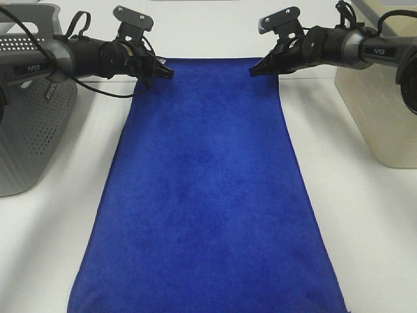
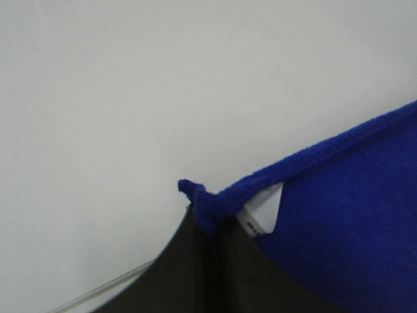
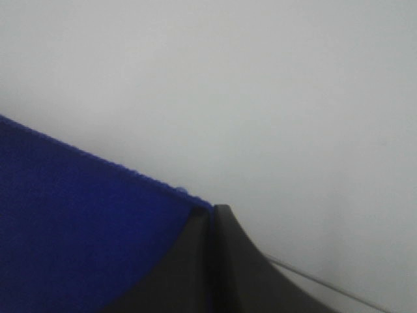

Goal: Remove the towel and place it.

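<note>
The deep blue towel (image 1: 205,195) lies stretched lengthwise down the white table, from the far side to the near edge of the high view. My left gripper (image 1: 168,71) is shut on its far left corner. My right gripper (image 1: 254,72) is shut on its far right corner. In the left wrist view the pinched corner of the towel (image 2: 339,189) bunches at the black fingertips (image 2: 215,261), with a small white tag (image 2: 264,215) showing beside them. The right wrist view shows the towel (image 3: 71,222) edge clamped between black fingertips (image 3: 215,261).
A grey perforated basket (image 1: 26,124) stands at the left, behind my left arm. A beige bin (image 1: 374,111) stands at the right under my right arm. White tabletop (image 1: 365,222) flanks the towel on both sides.
</note>
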Motion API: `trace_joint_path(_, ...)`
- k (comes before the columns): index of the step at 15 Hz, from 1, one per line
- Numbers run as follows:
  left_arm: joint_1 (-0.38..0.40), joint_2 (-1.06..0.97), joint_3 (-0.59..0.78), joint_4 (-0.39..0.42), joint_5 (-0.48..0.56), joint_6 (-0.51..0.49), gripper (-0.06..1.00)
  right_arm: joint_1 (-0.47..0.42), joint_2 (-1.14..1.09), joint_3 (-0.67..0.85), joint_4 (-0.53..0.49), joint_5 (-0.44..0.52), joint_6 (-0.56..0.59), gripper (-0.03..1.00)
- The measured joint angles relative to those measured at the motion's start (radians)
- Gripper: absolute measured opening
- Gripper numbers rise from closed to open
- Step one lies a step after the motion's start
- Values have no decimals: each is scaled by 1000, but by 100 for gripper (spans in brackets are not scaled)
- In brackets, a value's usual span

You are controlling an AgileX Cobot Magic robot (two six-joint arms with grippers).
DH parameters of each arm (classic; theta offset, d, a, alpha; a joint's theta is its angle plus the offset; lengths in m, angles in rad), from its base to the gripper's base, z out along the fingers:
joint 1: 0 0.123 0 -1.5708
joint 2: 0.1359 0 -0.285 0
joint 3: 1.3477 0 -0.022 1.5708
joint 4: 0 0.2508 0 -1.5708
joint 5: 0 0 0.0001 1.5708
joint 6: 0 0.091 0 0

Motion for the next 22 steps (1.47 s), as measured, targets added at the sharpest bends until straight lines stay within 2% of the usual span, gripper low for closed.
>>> trace_joint_path(4,0,0,0,8,-1,0,3,0,0,0,0,-3,0,2)
trace_joint_path(8,0,0,0,31,-2,0,22,0,0,0,0,-2,0,4)
trace_joint_path(10,1,0,0,38,-2,0,34,0,0,0,0,7,0,17)
trace_joint_path(12,1,0,0,46,-5,0,46,-1,0,0,0,13,0,40)
trace_joint_path(13,1,0,0,48,-23,0,57,-4,0,0,-2,14,0,58)
trace_joint_path(14,3,0,0,48,-28,0,63,-4,0,0,-8,17,0,65)
trace_joint_path(16,3,0,0,48,-28,0,69,-4,0,0,-32,33,0,71)
trace_joint_path(19,3,-10,0,49,4,0,74,-4,-20,0,-57,126,0,72)
trace_joint_path(22,3,-47,-45,49,187,0,78,-4,-110,0,-42,272,0,73)
